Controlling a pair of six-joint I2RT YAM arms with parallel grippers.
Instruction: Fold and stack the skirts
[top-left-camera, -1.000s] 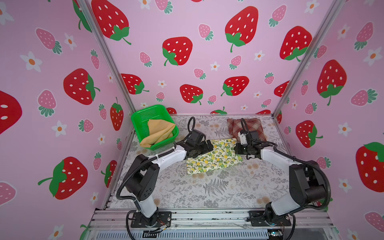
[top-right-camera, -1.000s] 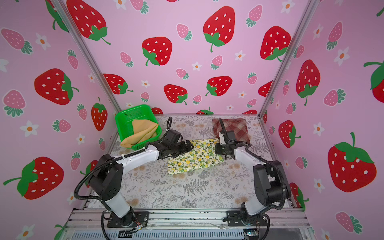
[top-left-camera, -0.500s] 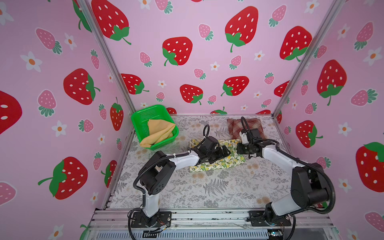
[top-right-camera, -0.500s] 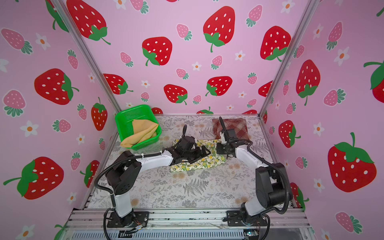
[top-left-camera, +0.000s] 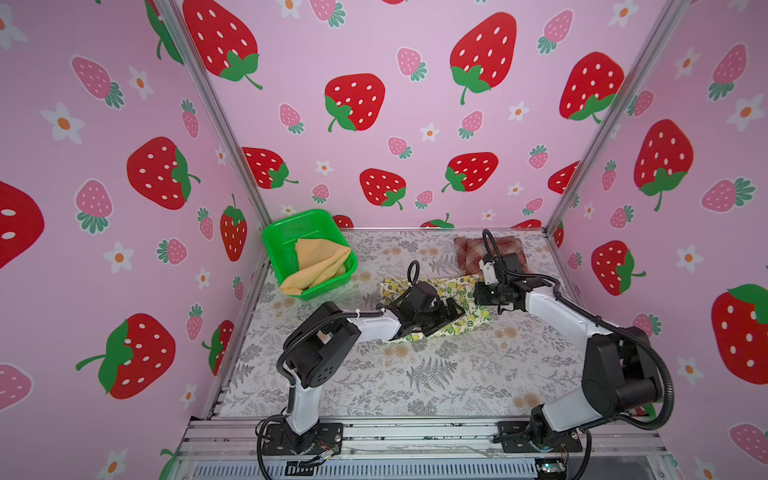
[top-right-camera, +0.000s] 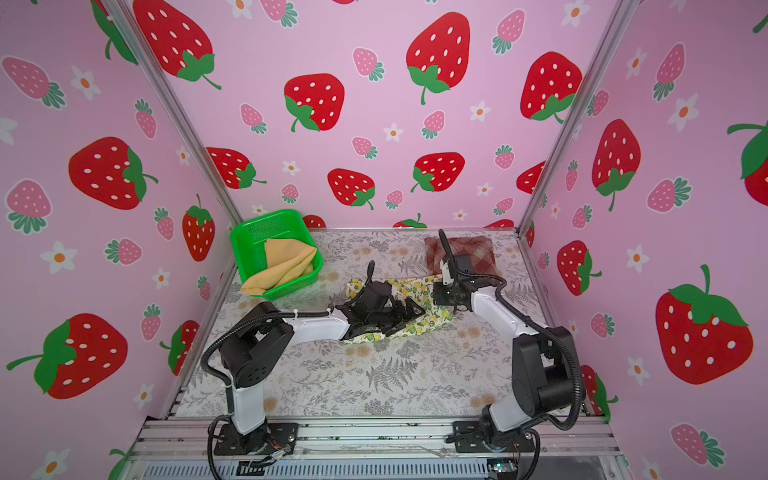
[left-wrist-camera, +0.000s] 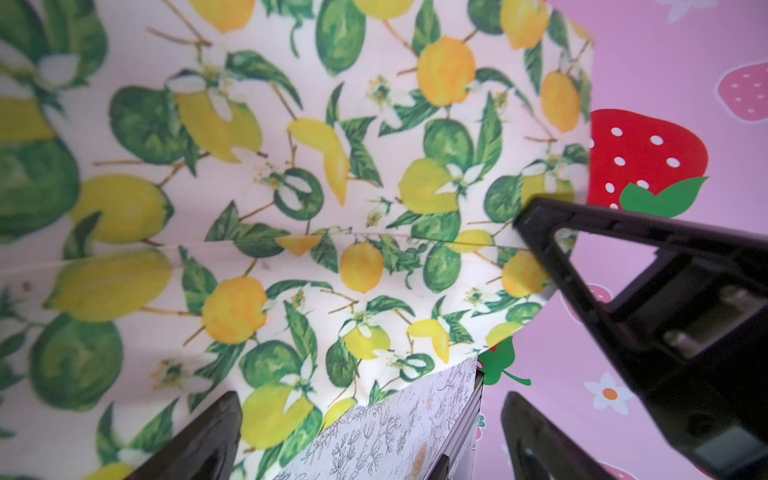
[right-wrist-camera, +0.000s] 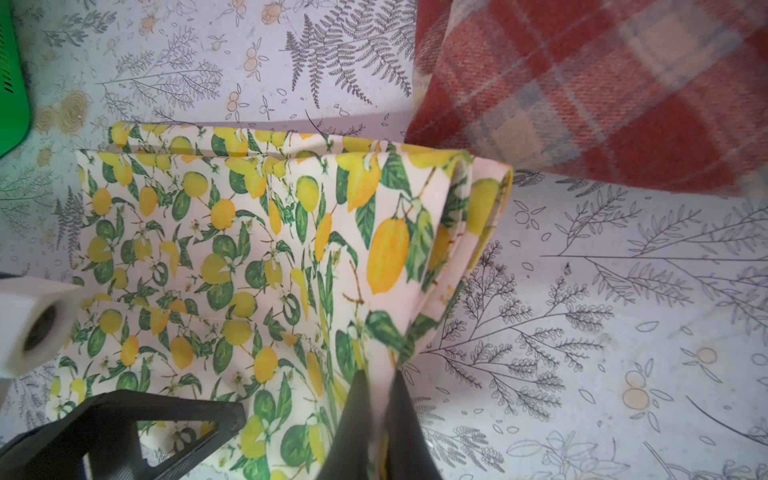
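**Right claw (right-wrist-camera: 378, 380) nips the lemon skirt (right-wrist-camera: 249, 232); left claw (left-wrist-camera: 370, 440) gapes beside it**

The right arm (top-left-camera: 557, 307) rises from its base at the front right of the worktop (top-left-camera: 415, 374). It bends at a high elbow and sends its white forearm down and inward, so the claw points across toward the middle. In the right wrist view its two thin black fingers (right-wrist-camera: 357, 415) are pressed together on an edge of the lemon skirt. The pinched layer rises off the worktop toward them.

The left arm (top-left-camera: 374, 326) is mounted at the front left. It folds at its elbow and lays its forearm low and nearly level, reaching toward the right and rear. Its wrist sits over the same skirt. The left claw is spread wide with nothing between its fingers, and lemon cloth fills most of the left wrist view.

In both top views the lemon skirt lies partly folded mid-worktop, between the two claws. The plaid skirt (top-left-camera: 469, 253) lies folded at the back right, just beside the lemon skirt's far corner; whether they touch cannot be told. The mustard skirt (top-left-camera: 318, 259) sits in the green basket (top-left-camera: 291, 228) at the back left, one end draped over the near rim.
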